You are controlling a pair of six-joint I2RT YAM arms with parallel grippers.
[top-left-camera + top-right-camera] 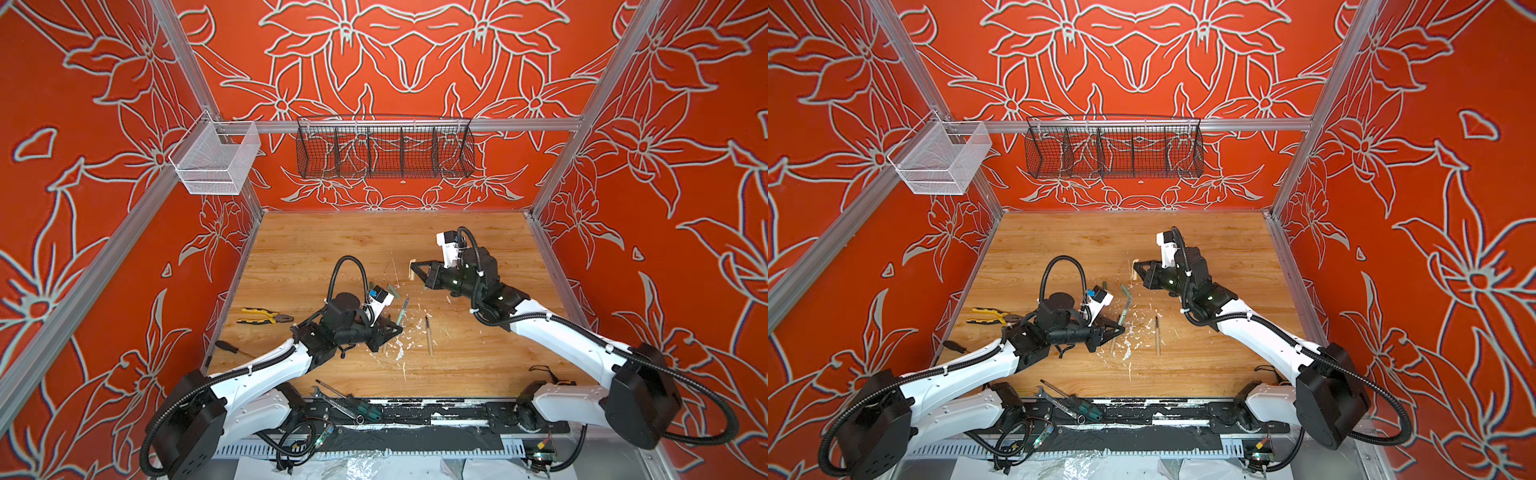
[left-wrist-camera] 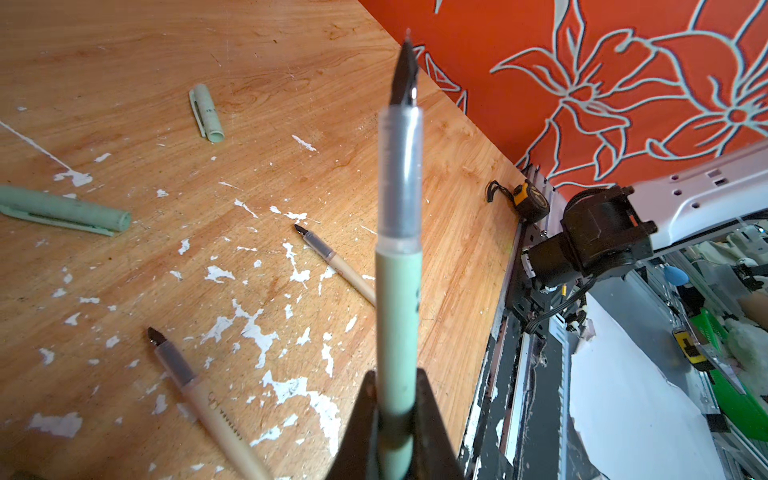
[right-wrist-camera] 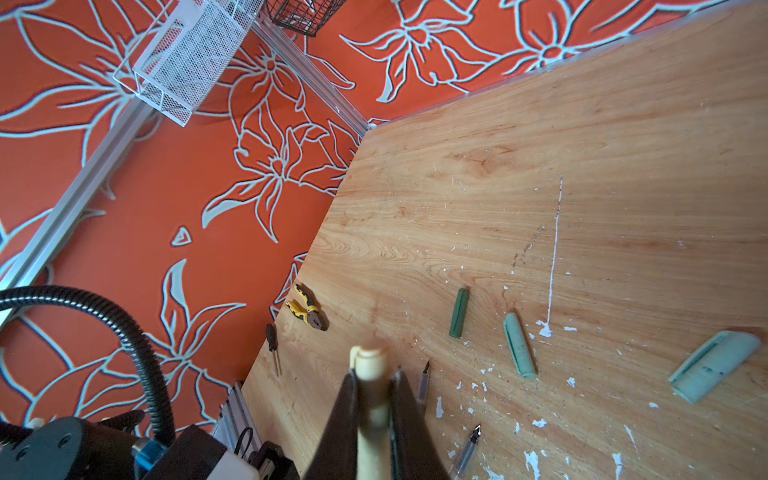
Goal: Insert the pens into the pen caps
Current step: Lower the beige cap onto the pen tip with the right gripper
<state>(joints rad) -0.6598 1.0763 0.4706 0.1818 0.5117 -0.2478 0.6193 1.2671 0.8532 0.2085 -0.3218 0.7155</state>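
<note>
Left tool (image 2: pixel 395 380) above worktop (image 2: pixel 124 62), clamped on green pen (image 2: pixel 399 249), dark nib pointing away from tool. Right tool (image 3: pixel 374 376) pinches beige cap (image 3: pixel 370 359); in both top views cap near green pen's nib, not touching. Beige pen (image 2: pixel 337 266), second beige pen (image 2: pixel 208 399) lie flat on worktop beneath left tool. Pale green cap (image 3: pixel 519 345), second pale green cap (image 3: pixel 715 365), dark green cap (image 3: pixel 459 307) lie beyond right tool.

In both top views the left arm (image 1: pixel 266 365) reaches from the lower left toward the middle. The left gripper (image 1: pixel 397 330) points right, its jaws clamped on a green pen (image 2: pixel 399 291). The right arm (image 1: pixel 552 332) stretches in from the lower right. The right gripper (image 1: pixel 415 267) points left, pinching a beige cap (image 3: pixel 370 361).
</note>
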